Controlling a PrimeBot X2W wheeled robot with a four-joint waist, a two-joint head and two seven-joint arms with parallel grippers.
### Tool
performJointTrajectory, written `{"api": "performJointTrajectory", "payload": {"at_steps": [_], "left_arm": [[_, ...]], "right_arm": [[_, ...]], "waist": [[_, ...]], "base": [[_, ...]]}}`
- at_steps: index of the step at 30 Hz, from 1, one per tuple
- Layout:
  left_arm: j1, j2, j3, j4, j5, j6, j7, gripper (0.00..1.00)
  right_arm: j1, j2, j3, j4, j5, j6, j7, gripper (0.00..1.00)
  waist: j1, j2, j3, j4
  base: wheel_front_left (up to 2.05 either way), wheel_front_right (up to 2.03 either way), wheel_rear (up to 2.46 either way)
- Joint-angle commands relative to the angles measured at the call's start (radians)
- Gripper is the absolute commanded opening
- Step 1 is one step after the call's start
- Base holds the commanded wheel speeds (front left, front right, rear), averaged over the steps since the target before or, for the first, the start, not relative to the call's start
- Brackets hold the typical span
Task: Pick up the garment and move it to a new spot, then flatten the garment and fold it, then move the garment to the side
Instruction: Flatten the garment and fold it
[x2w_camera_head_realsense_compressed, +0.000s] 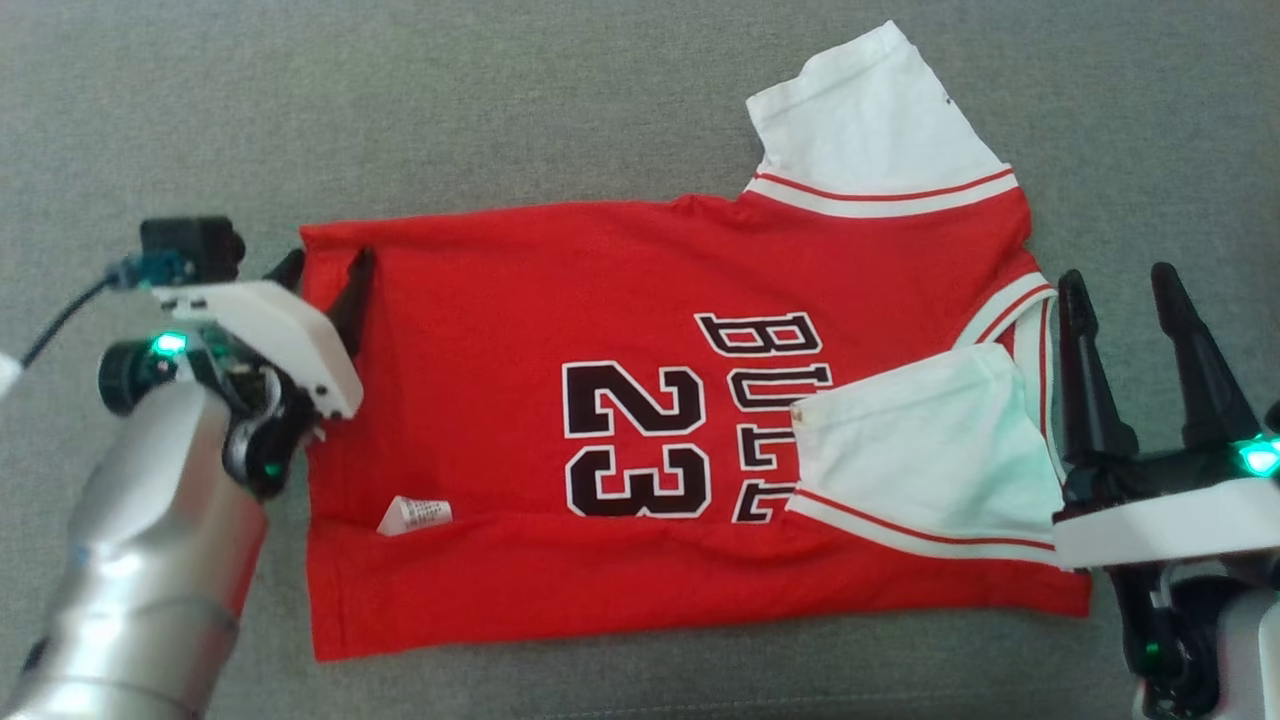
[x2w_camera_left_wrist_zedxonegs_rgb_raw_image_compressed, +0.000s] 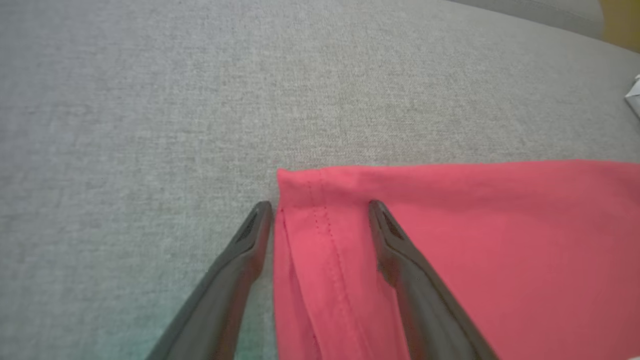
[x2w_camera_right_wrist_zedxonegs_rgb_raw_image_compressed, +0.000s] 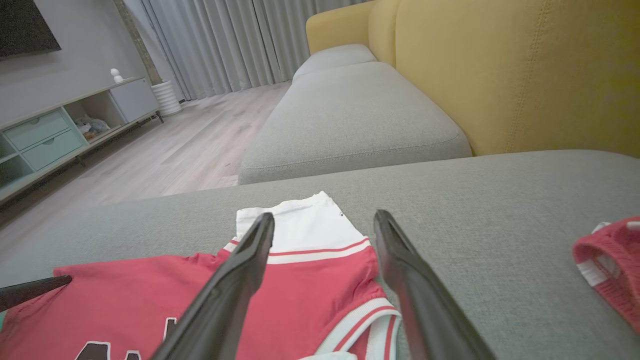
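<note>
Nearest the head camera, the left gripper (x2w_camera_head_realsense_compressed: 330, 262) (x2w_camera_left_wrist_zedxonegs_rgb_raw_image_compressed: 320, 205) sits at the far left corner of the jersey (x2w_camera_head_realsense_compressed: 500, 320). Its fingers are spread moderately wide and straddle the hem: one is over red fabric, the other over the grey cushion (x2w_camera_head_realsense_compressed: 500, 100). Nothing is clamped. The jersey lies flat on the cushion, number side up, hem left and collar right. Its near sleeve (x2w_camera_head_realsense_compressed: 920, 440) is folded onto the chest; its far sleeve (x2w_camera_head_realsense_compressed: 870, 120) lies spread out. The right gripper (x2w_camera_head_realsense_compressed: 1118, 278) (x2w_camera_right_wrist_zedxonegs_rgb_raw_image_compressed: 325, 216) stands just right of the collar, fingers wide and empty.

Red jersey (x2w_camera_head_realsense_compressed: 480, 400) front — "23" w/ "BULL".
</note>
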Motion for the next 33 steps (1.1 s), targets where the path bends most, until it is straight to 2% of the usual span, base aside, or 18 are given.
{"api": "performJointTrajectory", "payload": {"at_steps": [1, 2, 3, 4, 10, 14, 15, 18, 26, 33], "left_arm": [[-0.028, 0.029, 0.007, 0.023, -0.008, -0.008, 0.033, 1.0], [-0.034, 0.027, -0.004, 0.042, -0.012, -0.013, 0.052, 1.0], [-0.041, 0.026, -0.014, 0.054, -0.015, -0.018, 0.064, 0.52], [-0.048, 0.026, -0.023, 0.062, -0.016, -0.021, 0.067, 0.0], [-0.081, 0.032, -0.056, 0.081, 0.021, -0.026, -0.036, 0.0], [-0.106, 0.014, -0.064, 0.088, 0.034, -0.027, -0.098, 0.0], [-0.106, 0.014, -0.064, 0.088, 0.034, -0.027, -0.098, 0.0], [-0.128, -0.006, -0.073, 0.082, 0.04, -0.027, -0.126, 0.0], [-0.179, -0.055, -0.103, 0.053, 0.04, -0.029, -0.155, 0.0], [-0.196, -0.079, -0.122, 0.05, 0.02, -0.03, -0.173, 0.0]], "right_arm": [[-0.031, -0.009, 0.014, -0.029, 0.01, -0.001, -0.002, 1.0], [-0.034, -0.009, 0.011, -0.026, 0.01, -0.001, 0.0, 1.0], [-0.038, -0.009, 0.007, -0.022, 0.008, -0.001, 0.003, 1.0], [-0.043, -0.009, 0.003, -0.017, 0.009, -0.001, 0.007, 1.0], [-0.132, -0.038, -0.021, 0.07, 0.011, -0.001, 0.037, 1.0], [-0.244, -0.091, -0.028, 0.208, 0.044, -0.001, 0.061, 1.0], [-0.244, -0.091, -0.028, 0.208, 0.044, -0.001, 0.061, 1.0], [-0.347, -0.137, -0.015, 0.337, 0.077, -0.001, 0.084, 1.0], [-0.631, -0.222, 0.09, 0.651, 0.145, -0.001, 0.187, 1.0], [-0.83, -0.279, 0.178, 0.87, 0.162, -0.001, 0.327, 1.0]], "waist": [[-0.0001, 0.0, 0.003, 0.0], [-0.0001, 0.0, 0.004, 0.0], [-0.0001, 0.0, 0.005, 0.001], [-0.0001, 0.0, 0.006, 0.002], [-0.0001, 0.0, 0.015, 0.011], [-0.0001, 0.0, 0.028, 0.035], [-0.0001, 0.0, 0.028, 0.035], [-0.0001, 0.0, 0.046, 0.066], [-0.0001, 0.0, 0.108, 0.15], [-0.0001, 0.0, 0.137, 0.185]], "base": [[0.0, 0.0, 0.0], [0.0, 0.0, 0.0], [0.0, 0.0, 0.0], [0.0, 0.0, 0.0], [0.0, 0.0, 0.0], [0.0, 0.0, 0.0], [0.0, 0.0, 0.0], [0.0, 0.0, 0.0], [0.0, 0.0, 0.0], [0.0, 0.0, 0.0]]}}
